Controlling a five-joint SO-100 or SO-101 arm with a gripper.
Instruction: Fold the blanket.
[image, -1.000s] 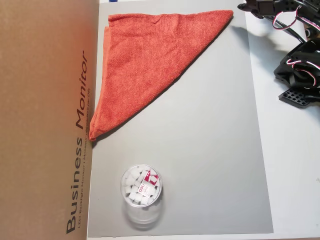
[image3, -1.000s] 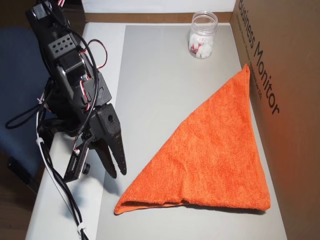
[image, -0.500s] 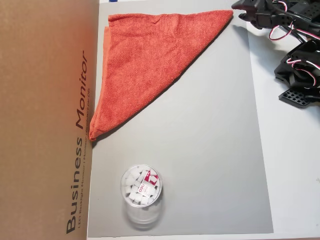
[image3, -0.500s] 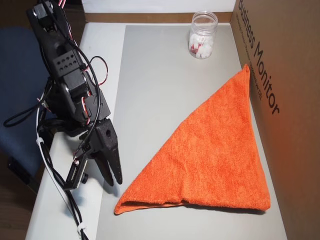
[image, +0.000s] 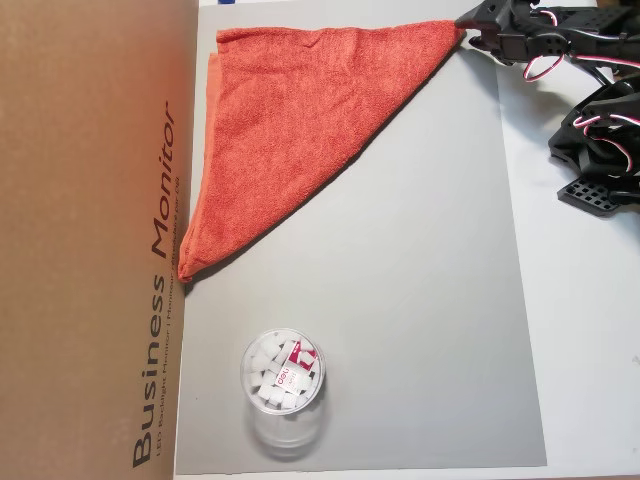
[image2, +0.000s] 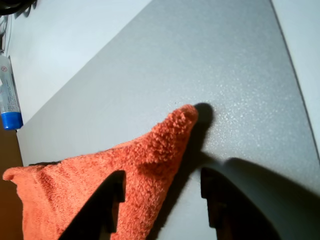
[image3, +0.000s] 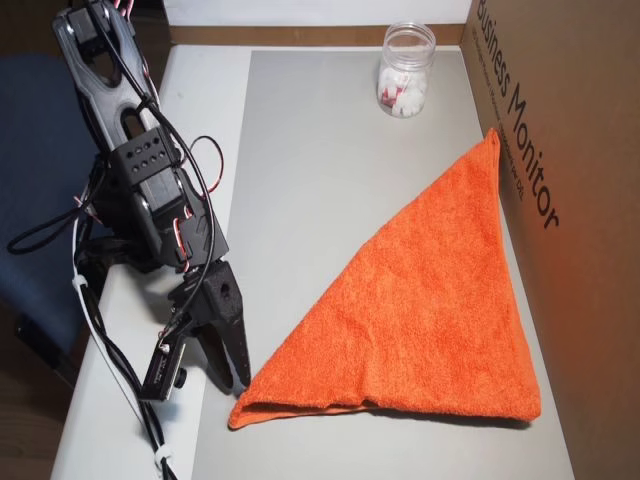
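On the grey mat, the blanket lies folded into a triangle, flat against the surface, one of its shorter sides running beside the brown cardboard box printed with "Business Monitor". In an overhead view, one pointed corner reaches toward the clear plastic jar at the far end of the mat but stays well apart from it, while the opposite pointed corner lies near the front left edge of the mat.

At that front left corner stands the gripper, hanging from the black arm with its red and white wires. Its jaws are spread apart and grasp nothing; the fingertips sit just beside the blanket's corner tip, to its left in this view, and I cannot tell whether they touch the cloth. In an overhead view, the gripper meets the tip of the blanket at the top right of the mat, with the jar far below.

From the wrist view, the two dark fingers frame the scene: one lies over the fuzzy blanket, the other over bare mat, and the pointed corner tip lies ahead, between them. A small bottle with a blue cap stands at the left edge.
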